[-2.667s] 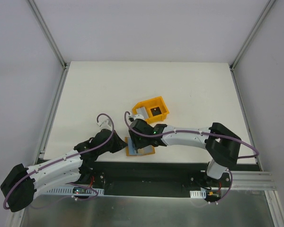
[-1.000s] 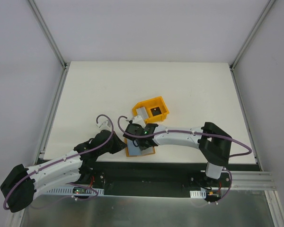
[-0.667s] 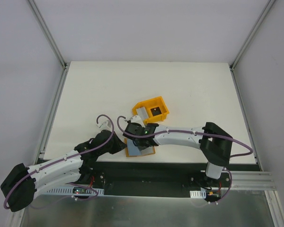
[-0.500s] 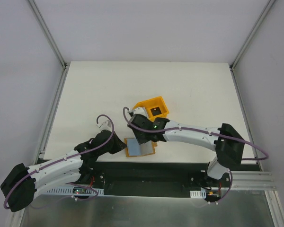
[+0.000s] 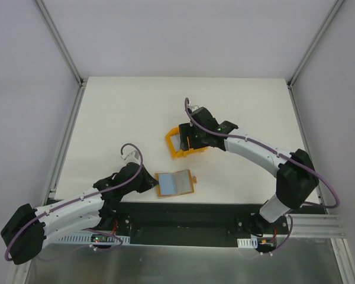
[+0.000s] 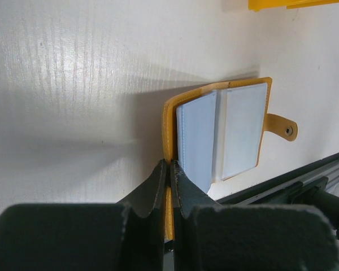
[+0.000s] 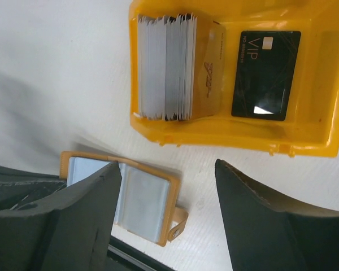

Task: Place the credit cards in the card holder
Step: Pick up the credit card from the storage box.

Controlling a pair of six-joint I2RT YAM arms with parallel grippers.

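The left tool (image 6: pixel 169 169) is clamped tight on the card holder (image 6: pixel 237 130). Its two dark fingers are pressed together on the orange-tan cover at the holder's nearest edge. The fingers hide that corner, so how deep the cover sits between them cannot be told. Ahead of the fingertips the holder lies open and flat on the tabletop (image 5: pixel 136 112), with two pale grey pocket panels facing up. Whether any pocket has a card in it cannot be made out. The snap tab (image 6: pixel 282 129) sticks out from the side farthest from this tool.

Farther out, the right tool (image 7: pixel 166 166) hangs with its fingers spread wide and nothing between them. Past its fingertips is the yellow-orange bin (image 7: pixel 214 135), whose right wall is cut off by the edge of the right wrist view. Inside, the credit cards (image 7: pixel 166 68) stand on edge in a tight stack of grey and tan. Beside them one black card (image 7: pixel 265 73) lies flat, printed "VIP". The tool's left finger covers part of the card holder in this view. From above, this tool and its wrist cover most of the bin, but some of the cards can still be seen there.

The tabletop is plain white and slightly textured, with a black strip (image 5: pixel 183 216) along its near edge. Metal rails (image 5: pixel 62 155) frame it, and pale grey walls (image 5: pixel 177 35) close it in.
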